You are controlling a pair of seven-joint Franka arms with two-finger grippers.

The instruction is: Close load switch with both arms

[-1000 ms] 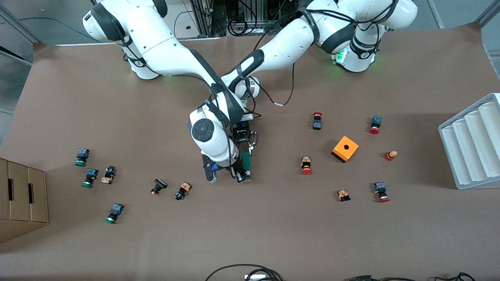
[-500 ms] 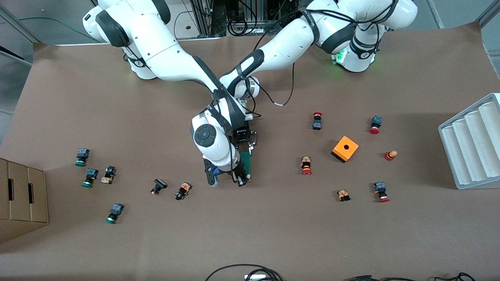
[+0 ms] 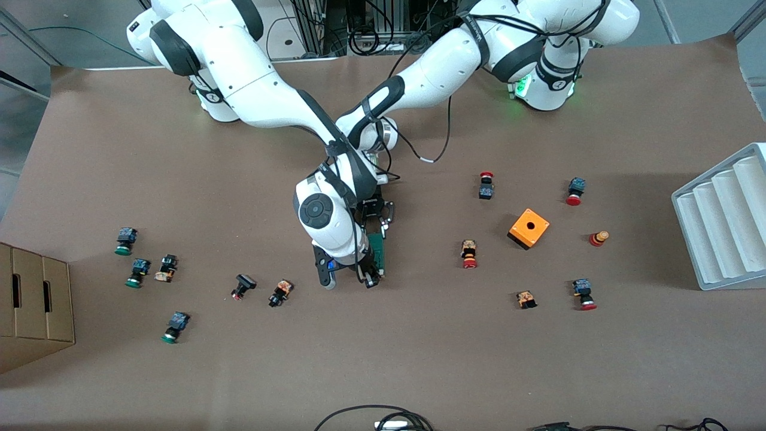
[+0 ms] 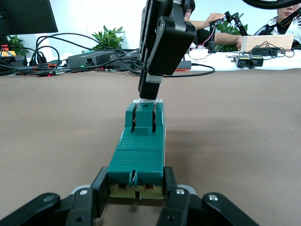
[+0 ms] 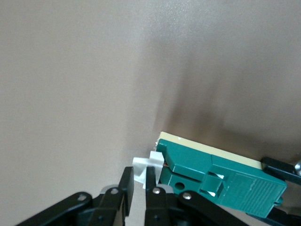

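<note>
Brown cardboard box [image 3: 33, 308] at the right arm's end of the matte brown paper-covered table [image 3: 419, 359], ribbed white plastic tray [image 3: 724, 221] at the left arm's end, nothing visible in either. Narrow dark-green moulded plastic load switch bar [image 3: 377, 254] with ribbed top and cream underside is held up off the table, mid-table; right hand [image 5: 139, 188] clenched on its small white sliding tab [image 5: 143, 169]. Left hand [image 4: 136, 190] grasps the bar's other end, black fingers [image 4: 170, 181] on both sides; square orange plastic box with a round hole [image 3: 529, 228] lies well apart, toward the left arm's end.
</note>
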